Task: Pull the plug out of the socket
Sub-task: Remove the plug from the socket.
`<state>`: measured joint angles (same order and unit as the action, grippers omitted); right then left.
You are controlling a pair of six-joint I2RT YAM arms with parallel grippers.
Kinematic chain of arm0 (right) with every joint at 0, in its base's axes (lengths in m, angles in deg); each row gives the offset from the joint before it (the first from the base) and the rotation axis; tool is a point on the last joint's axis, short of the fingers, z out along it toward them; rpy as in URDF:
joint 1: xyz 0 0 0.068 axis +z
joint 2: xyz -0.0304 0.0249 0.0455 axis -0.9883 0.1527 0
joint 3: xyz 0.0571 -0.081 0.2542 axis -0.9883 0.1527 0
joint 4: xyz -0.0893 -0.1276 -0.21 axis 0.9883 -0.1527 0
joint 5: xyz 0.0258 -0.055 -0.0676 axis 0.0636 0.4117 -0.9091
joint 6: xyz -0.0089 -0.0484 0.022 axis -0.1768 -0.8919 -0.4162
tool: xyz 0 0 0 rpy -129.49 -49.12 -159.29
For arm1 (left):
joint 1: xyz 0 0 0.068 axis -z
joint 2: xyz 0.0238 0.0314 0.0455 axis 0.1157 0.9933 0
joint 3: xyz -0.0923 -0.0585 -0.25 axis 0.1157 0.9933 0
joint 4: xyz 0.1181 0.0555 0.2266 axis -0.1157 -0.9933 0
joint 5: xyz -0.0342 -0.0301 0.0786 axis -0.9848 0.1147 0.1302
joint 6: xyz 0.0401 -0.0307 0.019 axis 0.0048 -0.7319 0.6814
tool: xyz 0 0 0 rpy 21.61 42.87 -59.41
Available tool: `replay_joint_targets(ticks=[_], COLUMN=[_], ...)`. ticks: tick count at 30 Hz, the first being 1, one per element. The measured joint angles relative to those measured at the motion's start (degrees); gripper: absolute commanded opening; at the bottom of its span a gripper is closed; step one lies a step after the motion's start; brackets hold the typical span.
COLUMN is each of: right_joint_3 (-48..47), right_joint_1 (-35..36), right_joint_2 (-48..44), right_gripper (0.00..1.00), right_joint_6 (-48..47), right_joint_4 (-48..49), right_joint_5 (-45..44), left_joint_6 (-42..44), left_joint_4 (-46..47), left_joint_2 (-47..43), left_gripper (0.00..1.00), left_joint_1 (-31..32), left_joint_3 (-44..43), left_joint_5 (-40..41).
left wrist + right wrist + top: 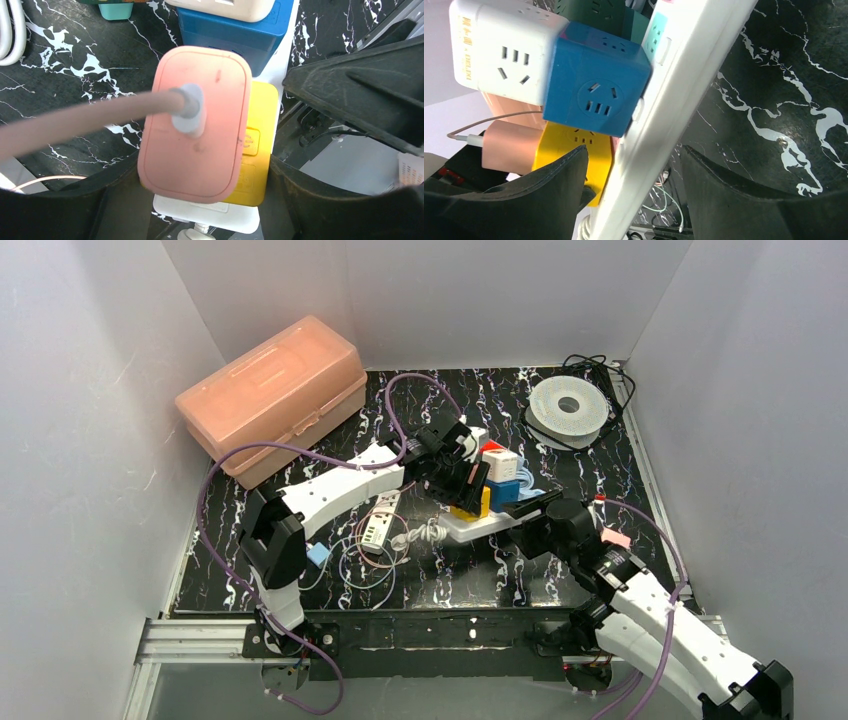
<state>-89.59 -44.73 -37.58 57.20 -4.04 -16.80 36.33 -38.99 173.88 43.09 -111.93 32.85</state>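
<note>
- The pink plug (195, 120) sits flat in the yellow socket cube (257, 145) at mid-surface. Its grey cable (75, 122) runs off to the left.
- The left hand (207, 167) straddles the plug. One fingertip is at the plug's left edge and the other at the yellow cube's right edge. I cannot tell whether it is clenched or only close.
- The right hand (634, 155) is open at the white power strip (674, 85) that carries the cubes, not yet gripping it.
- A blue cube (594, 90) touches the yellow one on its far side, and a white cube (499, 55) touches the blue, so that side is crowded.
- From above, a stretch of black marbled surface (440, 580) lies between the strip and the arm bases.
- An orange box (270, 395) at far left and a filament spool (568, 410) at far right stand well apart from both hands.
- White walls close the left, far and right edges.
</note>
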Motion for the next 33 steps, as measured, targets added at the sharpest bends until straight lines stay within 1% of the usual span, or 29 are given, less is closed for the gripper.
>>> replay_joint_targets(ticks=[5,11,18,23,28,31,32,33], right_joint_3=[2.3,2.3,1.4,1.4,0.3,-0.2,-0.2,-0.2], right_joint_1=[0.4,1.6,2.5,3.0,3.4,3.5,3.5,3.5], right_joint_2=[0.9,6.5,10.1,11.1,13.7,15.5,15.6,15.6], right_gripper=[0.74,0.69,0.52,0.48,0.38,0.36,0.32,0.23], right_joint_6=[1.4,2.6,2.6,3.0,2.9,2.6,2.5,2.3], right_joint_4=[2.4,6.7,10.2,11.5,12.7,14.1,14.4,14.6], right_joint_5=[0.9,1.3,1.3,1.0,0.1,-0.3,-0.3,-0.4], left_joint_6=[-1.3,-2.5,-3.1,-4.0,-4.5,-4.8,-5.0,-5.1], left_joint_4=[-0.3,-0.9,-1.0,-1.0,-1.2,-1.4,-1.4,-1.4], left_joint_2=[0.0,0.0,0.0,0.0,0.0,0.0,0.0,0.0], left_gripper=[0.0,0.0,0.0,0.0,0.0,0.0,0.0,0.0], left_joint_1=[-0.5,-0.9,-1.0,-1.1,-1.6,-1.9,-2.0,-2.0], left_joint_3=[-0.9,-1.0,-1.0,-1.0,-1.0,-1.0,-1.0,-1.0], left_joint_5=[0.0,0.3,0.4,0.6,1.3,1.7,1.8,1.8])
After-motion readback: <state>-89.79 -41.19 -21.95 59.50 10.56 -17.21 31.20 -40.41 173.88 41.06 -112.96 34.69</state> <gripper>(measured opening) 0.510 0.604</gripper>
